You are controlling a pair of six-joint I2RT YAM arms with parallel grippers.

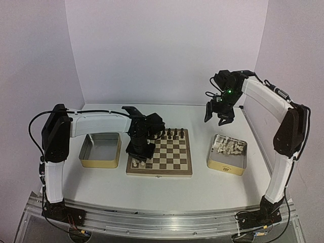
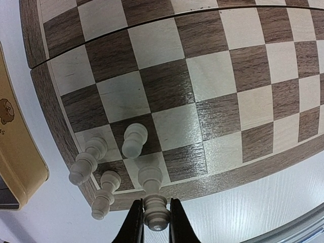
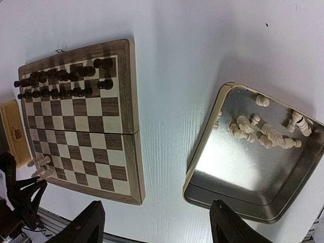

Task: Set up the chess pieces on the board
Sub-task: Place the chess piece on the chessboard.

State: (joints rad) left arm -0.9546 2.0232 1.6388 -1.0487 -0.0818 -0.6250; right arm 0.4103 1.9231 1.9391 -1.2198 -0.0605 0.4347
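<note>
Chess piece in cream: we are clamping it in our left claw at the board's corner; our right claw is hanging spread apart near the tin.

Robot lab: bare plain-walled enclosure

The left arm is reaching forward and low, with the left fingers pinching a cream-white chess piece. The right arm is hanging raised, with the right fingers standing wide apart.
</note>
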